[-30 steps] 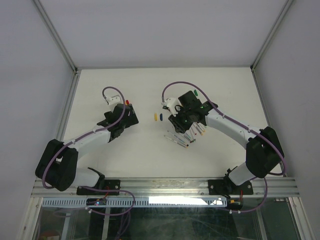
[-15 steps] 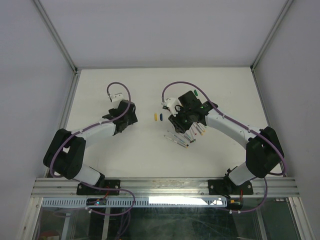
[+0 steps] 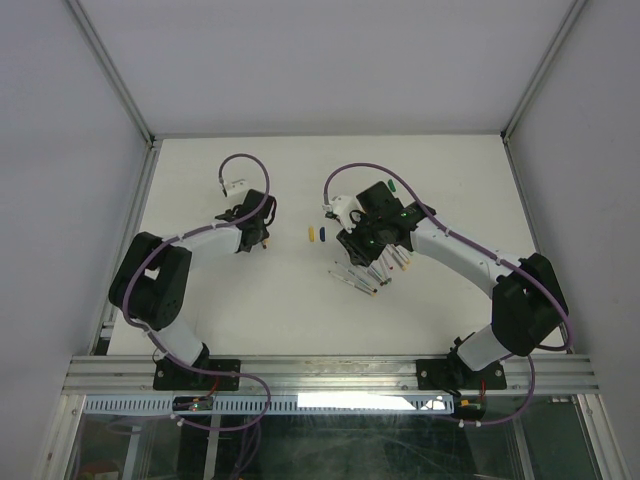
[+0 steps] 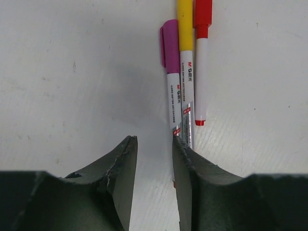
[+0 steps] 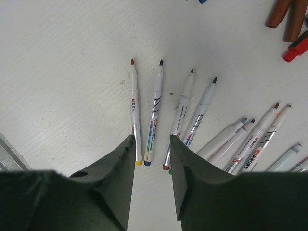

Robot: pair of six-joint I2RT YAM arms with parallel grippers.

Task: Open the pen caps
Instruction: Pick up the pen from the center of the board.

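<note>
Getting there: many pens lie bare by right claw, loose caps on counter. Three caps still on, beside left claw. Both claws slightly apart, holding nothing.

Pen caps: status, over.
Left gripper part open, empty. Purple cap, yellow cap, red cap all on, just ahead. Right gripper part open, empty, over uncapped pens. Nothing blocking.
</note>
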